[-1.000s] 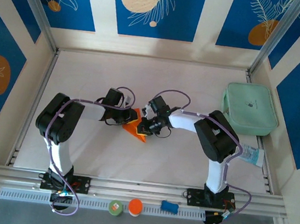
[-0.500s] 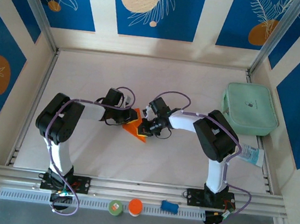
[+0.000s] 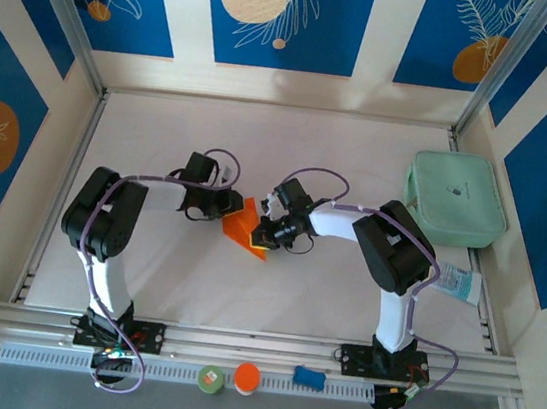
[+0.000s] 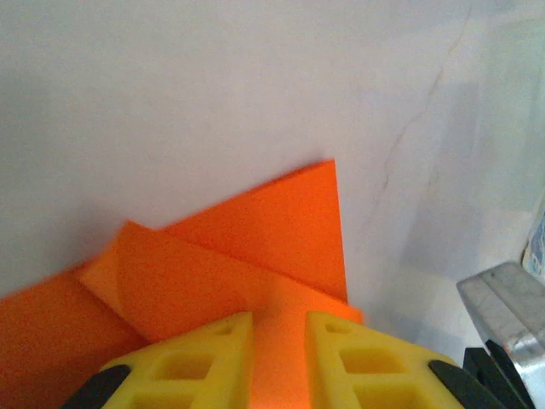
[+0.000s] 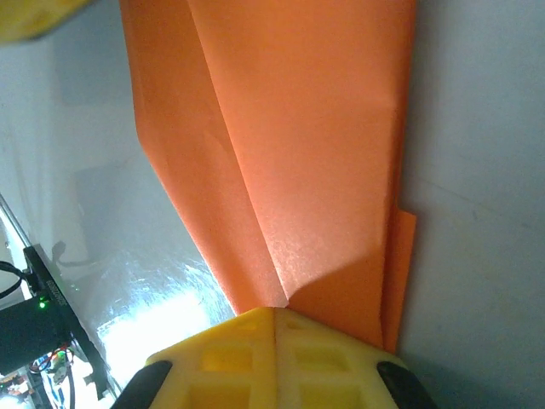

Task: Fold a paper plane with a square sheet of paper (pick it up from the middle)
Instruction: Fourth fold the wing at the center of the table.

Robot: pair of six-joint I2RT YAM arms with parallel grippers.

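Now | paper plane (image 5: 306, 136): orange, creased | left fingers (image 4: 196, 358) slightly parted | right fingers (image 5: 230, 358) pinching it

The paper plane (image 5: 298, 128) runs off the top edge in the right wrist view.

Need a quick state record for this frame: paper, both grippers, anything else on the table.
paper: orange paper, partly folded, creased, mid-table
left gripper: fingers slightly apart, at the paper's edge
right gripper: fingers shut on the paper's other side
other: mint-green case, far right, apart from the paper
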